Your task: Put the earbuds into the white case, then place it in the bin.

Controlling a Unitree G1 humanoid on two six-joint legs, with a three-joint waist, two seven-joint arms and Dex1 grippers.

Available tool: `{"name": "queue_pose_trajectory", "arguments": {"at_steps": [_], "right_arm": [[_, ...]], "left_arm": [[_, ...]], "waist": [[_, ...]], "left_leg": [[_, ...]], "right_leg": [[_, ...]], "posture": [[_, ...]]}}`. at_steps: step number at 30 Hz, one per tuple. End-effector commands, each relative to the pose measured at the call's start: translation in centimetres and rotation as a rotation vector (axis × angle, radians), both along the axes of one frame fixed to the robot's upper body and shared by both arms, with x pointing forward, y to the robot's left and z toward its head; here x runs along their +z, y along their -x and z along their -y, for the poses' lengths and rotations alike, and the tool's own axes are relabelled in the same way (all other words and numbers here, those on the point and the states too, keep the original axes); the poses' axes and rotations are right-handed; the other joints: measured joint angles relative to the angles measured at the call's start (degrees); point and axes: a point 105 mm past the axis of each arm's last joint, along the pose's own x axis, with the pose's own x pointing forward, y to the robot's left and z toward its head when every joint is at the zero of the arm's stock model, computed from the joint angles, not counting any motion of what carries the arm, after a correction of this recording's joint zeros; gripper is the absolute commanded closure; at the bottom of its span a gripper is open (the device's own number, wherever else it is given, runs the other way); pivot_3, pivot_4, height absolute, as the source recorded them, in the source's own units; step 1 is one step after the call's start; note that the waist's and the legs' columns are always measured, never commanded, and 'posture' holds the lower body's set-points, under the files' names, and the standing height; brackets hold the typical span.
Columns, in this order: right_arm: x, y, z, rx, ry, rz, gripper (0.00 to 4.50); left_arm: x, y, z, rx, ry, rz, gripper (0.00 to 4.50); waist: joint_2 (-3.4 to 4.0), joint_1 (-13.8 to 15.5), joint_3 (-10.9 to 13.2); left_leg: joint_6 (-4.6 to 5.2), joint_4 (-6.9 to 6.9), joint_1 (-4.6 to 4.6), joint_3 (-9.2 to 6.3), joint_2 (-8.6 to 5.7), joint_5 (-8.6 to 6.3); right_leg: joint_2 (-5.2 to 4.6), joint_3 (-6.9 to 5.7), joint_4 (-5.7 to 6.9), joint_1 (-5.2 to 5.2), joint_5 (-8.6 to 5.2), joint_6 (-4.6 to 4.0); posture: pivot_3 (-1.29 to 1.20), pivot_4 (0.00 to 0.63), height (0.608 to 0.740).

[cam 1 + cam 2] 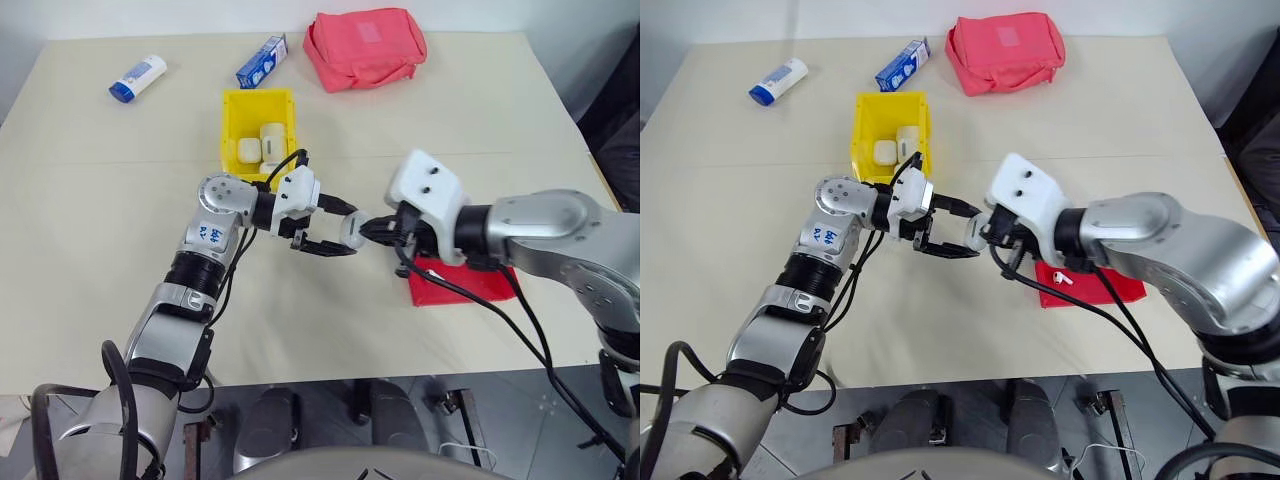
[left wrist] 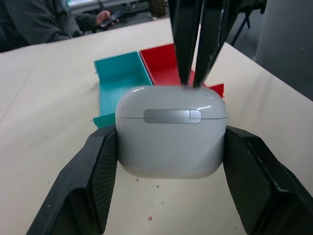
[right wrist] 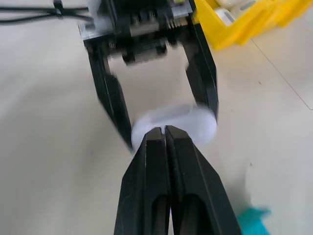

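The white case [image 2: 171, 137] is clamped between the two black fingers of my left gripper [image 1: 335, 232], held above the table with its lid closed and its hinge strip facing the left wrist camera. My right gripper [image 3: 164, 129] is shut, and its joined fingertips [image 2: 195, 49] press against the case's lid end. One small white earbud [image 1: 1062, 279] lies in the red tray [image 1: 470, 285], under my right forearm. The yellow bin [image 1: 228, 130] stands behind my left gripper, with several white cases inside it.
A teal tray [image 2: 120, 78] adjoins the red tray. At the table's far side lie a white tube with a blue cap [image 1: 138, 77], a blue-and-white carton [image 1: 262, 60] and a pink pouch [image 1: 365, 47]. A person [image 2: 44, 22] sits beyond the table.
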Motion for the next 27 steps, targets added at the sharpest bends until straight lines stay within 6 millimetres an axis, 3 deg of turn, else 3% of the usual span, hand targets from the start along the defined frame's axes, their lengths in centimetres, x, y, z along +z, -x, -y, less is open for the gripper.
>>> {"name": "queue_pose_trajectory", "arguments": {"at_steps": [1, 8, 11, 16, 22, 27], "right_arm": [[2.4, 0.8, 1.9, -0.036, -0.084, 0.097, 4.41], [1.4, 2.2, 4.9, -0.015, -0.311, 0.101, 4.41], [0.3, 2.3, 6.1, -0.006, -0.370, 0.067, 3.77], [0.4, 2.5, 6.2, 0.070, -0.420, 0.081, 2.12], [0.4, 2.0, 6.8, 0.069, -0.412, 0.123, 0.04], [0.6, 1.8, 7.2, 0.030, -0.415, 0.152, 0.04]], "left_arm": [[2.3, -0.4, -0.8, 0.041, 0.091, 0.040, 1.71], [2.9, -0.6, -0.9, 0.062, 0.123, 0.011, 1.71], [3.0, -0.8, -1.1, 0.060, 0.104, 0.014, 1.71], [3.4, -1.4, -1.6, 0.077, 0.069, 0.030, 1.71], [5.0, -4.6, -3.6, 0.324, 0.107, 0.070, 1.71], [5.8, -8.6, -6.7, 0.701, 0.161, 0.073, 1.71]], "waist": [[0.00, -0.01, 0.00], [-0.02, 0.14, 0.00], [-0.01, 0.07, 0.00], [-0.01, -0.02, 0.00], [-0.03, 0.07, 0.01], [-0.04, 0.15, 0.02]], "left_leg": [[0.00, 0.00, -0.01, 0.01, -0.01, 0.00], [0.00, 0.00, 0.09, 0.03, -0.01, 0.00], [0.01, 0.00, 0.15, 0.06, -0.02, 0.00], [0.02, -0.01, 0.21, 0.08, 0.00, 0.00], [0.02, -0.01, 0.23, 0.07, -0.02, 0.00], [0.02, -0.02, 0.26, 0.07, -0.02, 0.00]], "right_leg": [[-0.02, 0.02, -0.03, 0.01, 0.01, 0.02], [0.05, 0.01, -0.13, 0.19, 0.09, 0.17], [0.07, 0.03, -0.17, 0.26, 0.11, 0.19], [0.10, 0.04, -0.17, 0.26, 0.11, 0.21], [0.08, 0.05, -0.17, 0.29, 0.11, 0.20], [0.07, 0.07, -0.16, 0.31, 0.12, 0.22]], "posture": [[0.00, 0.150, 0.740], [0.00, 0.150, 0.740], [0.00, 0.150, 0.740], [0.00, 0.150, 0.740], [0.00, 0.150, 0.740], [0.00, 0.150, 0.740]]}}
